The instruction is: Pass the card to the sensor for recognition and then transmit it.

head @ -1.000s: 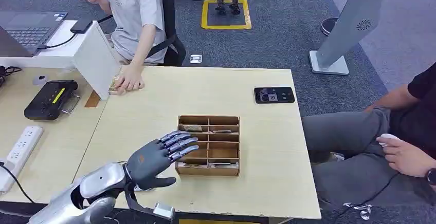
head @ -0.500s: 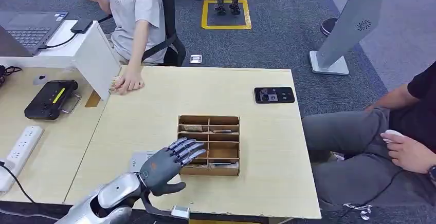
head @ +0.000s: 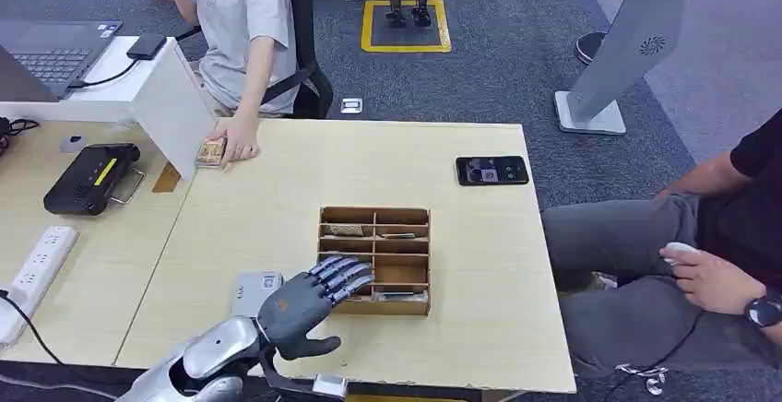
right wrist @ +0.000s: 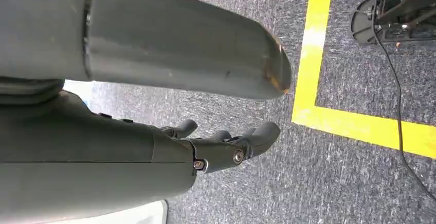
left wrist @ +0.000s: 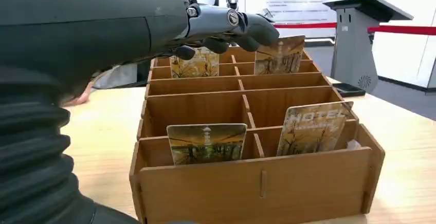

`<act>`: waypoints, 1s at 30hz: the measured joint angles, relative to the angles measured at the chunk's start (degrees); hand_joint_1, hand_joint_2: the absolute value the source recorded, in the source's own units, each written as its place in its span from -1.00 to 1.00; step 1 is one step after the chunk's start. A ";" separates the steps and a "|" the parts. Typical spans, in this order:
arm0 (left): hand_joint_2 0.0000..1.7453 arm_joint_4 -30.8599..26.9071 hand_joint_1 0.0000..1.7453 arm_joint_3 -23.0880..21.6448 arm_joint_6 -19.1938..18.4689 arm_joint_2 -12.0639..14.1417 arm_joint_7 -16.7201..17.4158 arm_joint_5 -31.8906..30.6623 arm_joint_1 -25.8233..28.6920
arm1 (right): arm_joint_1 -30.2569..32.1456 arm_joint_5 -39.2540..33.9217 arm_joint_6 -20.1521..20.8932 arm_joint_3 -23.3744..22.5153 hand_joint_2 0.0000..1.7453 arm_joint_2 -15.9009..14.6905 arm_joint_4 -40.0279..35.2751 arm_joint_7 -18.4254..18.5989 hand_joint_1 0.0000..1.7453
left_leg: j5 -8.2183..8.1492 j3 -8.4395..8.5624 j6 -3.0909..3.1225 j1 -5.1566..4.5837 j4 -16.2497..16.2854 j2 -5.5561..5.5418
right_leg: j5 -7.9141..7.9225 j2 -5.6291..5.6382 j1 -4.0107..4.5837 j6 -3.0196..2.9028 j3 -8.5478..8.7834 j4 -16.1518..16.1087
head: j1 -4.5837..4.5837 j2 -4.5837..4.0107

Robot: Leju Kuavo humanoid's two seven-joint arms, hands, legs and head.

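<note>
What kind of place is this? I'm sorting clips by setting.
Probably a robotics test area in an office: light wooden tables, a laptop, grey carpet with a yellow floor marking, and hotel cards in a wooden divider box.

Hidden and cut-off parts around the box

The left hand [head: 309,299] covers the near-left corner of the box [head: 374,259] in the head view; whether its fingers [left wrist: 247,26] touch a card [left wrist: 207,143] cannot be told. The near wall hides the lower halves of the front cards. Both seated people are cut by the picture's edges. The phone [head: 491,170] screen is too small to read.
</note>
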 joint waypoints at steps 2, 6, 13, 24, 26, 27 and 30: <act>1.00 0.04 -1.00 0.00 -0.20 -0.24 0.42 -0.13 0.00 | -0.01 0.00 0.11 0.00 -1.00 0.00 -0.02 0.00 -1.00 | 0.00 0.00 0.00 0.00 0.00 0.00 | 0.00 0.00 0.00 0.00 0.00 0.00 | -0.02 0.00; 1.00 1.66 -1.00 0.00 0.65 -0.83 2.49 -2.12 -0.02 | -0.02 0.00 0.05 0.07 -1.00 0.00 -0.04 0.02 -1.00 | 0.00 0.01 0.00 0.00 0.00 0.00 | 0.00 0.00 0.00 0.00 0.00 0.00 | -0.02 0.00; 1.00 4.74 -1.00 0.02 1.22 -2.21 3.10 -2.49 -0.02 | -0.03 0.24 0.07 0.31 -1.00 0.00 -0.11 0.24 -1.00 | 0.00 0.00 0.00 0.00 0.00 0.00 | 0.00 0.00 0.00 0.00 0.00 0.00 | -0.02 0.00; 1.00 7.15 -1.00 0.28 2.18 -3.52 4.33 -2.69 -0.01 | -0.04 0.26 0.05 0.39 -1.00 0.00 -0.41 0.35 -1.00 | 0.00 0.00 0.00 0.00 0.00 -0.01 | 0.00 -0.02 0.00 0.00 0.00 0.00 | -0.02 0.00; 1.00 7.30 -1.00 0.48 2.38 -3.65 4.42 -2.64 0.02 | -0.04 0.26 0.05 0.39 -1.00 0.00 -0.41 0.35 -1.00 | 0.00 0.00 0.00 0.00 0.00 -0.01 | 0.00 -0.02 0.00 0.00 0.00 0.00 | -0.02 0.00; 1.00 7.32 -1.00 0.66 2.47 -3.74 4.42 -2.51 0.04 | -0.04 0.26 0.02 0.39 -1.00 0.00 -0.41 0.35 -1.00 | 0.00 0.00 0.00 0.00 0.00 -0.01 | 0.00 -0.02 0.00 0.00 0.00 0.00 | -0.02 0.00; 1.00 7.54 1.00 1.29 2.93 -4.09 4.42 -1.73 0.24 | -0.03 0.26 -0.02 0.42 -1.00 0.00 -0.46 0.37 -1.00 | 0.00 0.00 0.00 0.00 0.00 -0.01 | 0.00 -0.03 0.00 0.00 0.00 0.00 | -0.02 0.00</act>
